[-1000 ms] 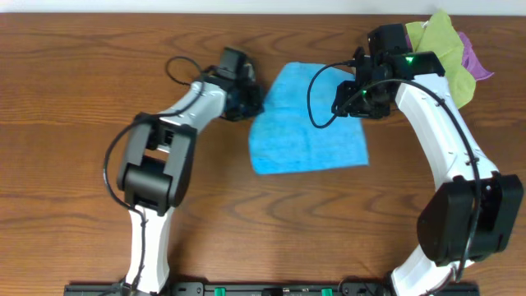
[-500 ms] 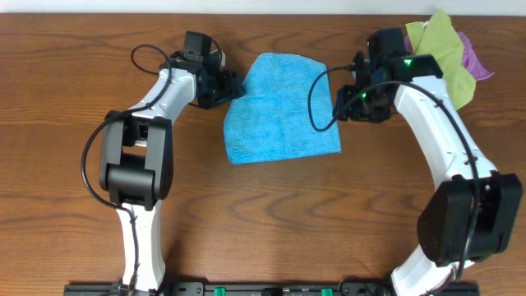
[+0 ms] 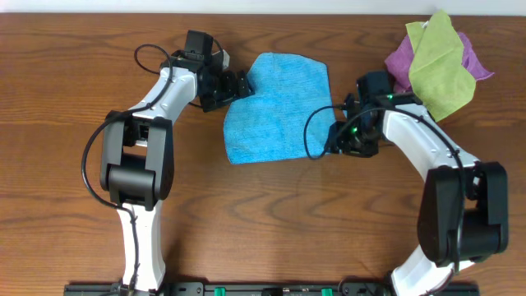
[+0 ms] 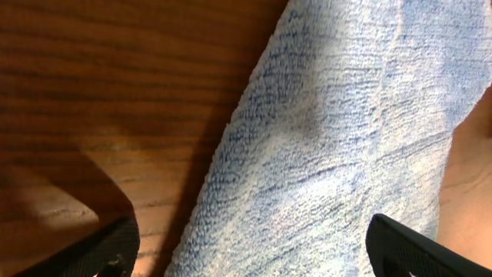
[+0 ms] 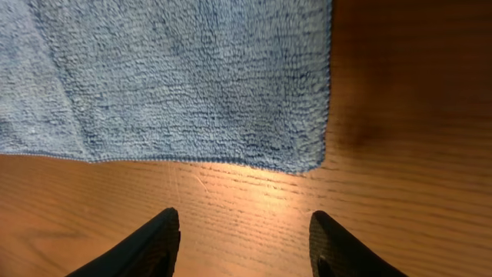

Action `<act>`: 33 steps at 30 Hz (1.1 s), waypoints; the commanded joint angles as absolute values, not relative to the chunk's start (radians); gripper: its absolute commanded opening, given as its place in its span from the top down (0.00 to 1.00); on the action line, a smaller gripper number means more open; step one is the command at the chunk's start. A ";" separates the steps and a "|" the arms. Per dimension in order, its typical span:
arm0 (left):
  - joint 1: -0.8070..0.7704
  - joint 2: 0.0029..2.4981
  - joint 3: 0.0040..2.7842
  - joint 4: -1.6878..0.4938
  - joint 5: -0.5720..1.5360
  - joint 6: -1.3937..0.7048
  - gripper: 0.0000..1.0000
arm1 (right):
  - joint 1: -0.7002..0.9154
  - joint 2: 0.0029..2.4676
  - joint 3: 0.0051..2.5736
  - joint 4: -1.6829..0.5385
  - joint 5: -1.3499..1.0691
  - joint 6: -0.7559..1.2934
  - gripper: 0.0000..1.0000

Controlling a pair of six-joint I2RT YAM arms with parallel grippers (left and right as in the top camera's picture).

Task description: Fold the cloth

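R pincer (image 5: 242, 225) wide by cloth (image 5: 177, 77)

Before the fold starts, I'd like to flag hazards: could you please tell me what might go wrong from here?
The open right gripper hovers over the wooden table, short of the corner of the sky-blue microfibre cloth; closing here would likely grab nothing.
The right arm has a black cable hanging over the cloth's edge, which might drag it.
The lime-green cloth lies close beside that arm and could snag.
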State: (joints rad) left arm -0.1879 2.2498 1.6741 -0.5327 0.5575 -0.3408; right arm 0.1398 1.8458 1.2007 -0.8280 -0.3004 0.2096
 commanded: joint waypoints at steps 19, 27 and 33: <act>-0.190 2.245 1.686 -0.538 0.567 -0.328 0.05 | 0.146 1.930 1.164 -0.671 -0.292 0.231 0.46; -0.189 2.245 1.686 -0.538 0.567 -0.328 0.05 | 0.146 1.953 1.164 -0.640 -0.292 0.232 0.60; -0.186 2.245 1.686 -0.538 0.566 -0.328 0.05 | 0.145 1.953 1.164 -0.670 -0.252 0.231 0.99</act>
State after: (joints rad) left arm -0.1879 2.2498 1.6741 -0.5350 0.5617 -0.3397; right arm 0.1398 1.9354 1.1728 -0.6537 -0.2859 0.2306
